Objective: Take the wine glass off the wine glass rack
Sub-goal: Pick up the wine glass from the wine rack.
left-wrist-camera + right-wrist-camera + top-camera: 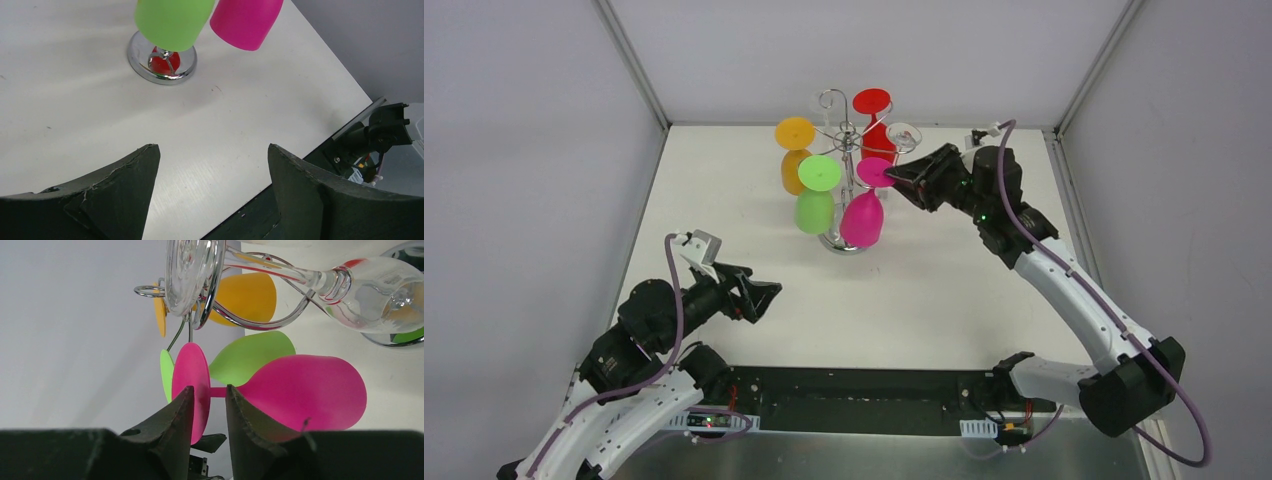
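The chrome wine glass rack [848, 132] stands at the back middle of the table, its round base [186, 70] mirroring red. A pink wine glass [862, 218] hangs upside down from it on the right side. My right gripper [894, 178] reaches in from the right, and its jaws straddle the pink glass's round foot [191, 375]. In the right wrist view that gripper [210, 390] is narrowly open: the left finger lies against the foot, and a gap shows before the right finger. My left gripper [774, 295] hovers wide open and empty over the near left table, also seen in the left wrist view [214, 147].
More glasses hang on the rack: green [816, 200], orange [794, 160], red [874, 125] and a clear one [905, 136] just above my right gripper. White walls enclose the table. The black base strip [854, 390] runs along the near edge.
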### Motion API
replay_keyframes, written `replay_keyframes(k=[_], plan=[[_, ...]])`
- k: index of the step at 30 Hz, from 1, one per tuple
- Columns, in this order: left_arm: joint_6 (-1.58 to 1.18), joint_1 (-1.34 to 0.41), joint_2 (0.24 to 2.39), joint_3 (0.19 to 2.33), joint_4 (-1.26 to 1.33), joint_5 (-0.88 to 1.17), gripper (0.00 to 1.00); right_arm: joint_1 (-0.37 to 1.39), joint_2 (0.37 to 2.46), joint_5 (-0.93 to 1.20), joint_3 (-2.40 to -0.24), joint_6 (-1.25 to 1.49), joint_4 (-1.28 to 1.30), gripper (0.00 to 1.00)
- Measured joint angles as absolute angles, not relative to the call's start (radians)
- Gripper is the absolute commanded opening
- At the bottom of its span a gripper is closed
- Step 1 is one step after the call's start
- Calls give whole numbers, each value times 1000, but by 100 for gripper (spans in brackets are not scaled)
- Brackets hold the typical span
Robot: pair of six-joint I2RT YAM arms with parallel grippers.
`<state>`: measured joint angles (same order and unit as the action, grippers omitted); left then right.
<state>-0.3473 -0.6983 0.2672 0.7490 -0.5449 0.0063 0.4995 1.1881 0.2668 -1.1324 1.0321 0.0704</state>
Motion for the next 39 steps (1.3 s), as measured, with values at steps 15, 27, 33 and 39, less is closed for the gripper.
replay_keyframes(k=[15, 27, 33, 39], plan=[[-346, -698, 268, 749, -584, -5, 81, 516, 1197, 242, -1132, 1056, 10, 0], [-346, -698, 273, 749, -585, -4, 81, 522, 1178, 232, -1132, 1058, 12, 0], [-346, -698, 290, 749, -585, -4, 81, 524, 1141, 239, -1109, 1070, 3, 0], [-346, -698, 291, 749, -586, -4, 81, 529, 1134, 249, -1099, 1083, 2, 0]])
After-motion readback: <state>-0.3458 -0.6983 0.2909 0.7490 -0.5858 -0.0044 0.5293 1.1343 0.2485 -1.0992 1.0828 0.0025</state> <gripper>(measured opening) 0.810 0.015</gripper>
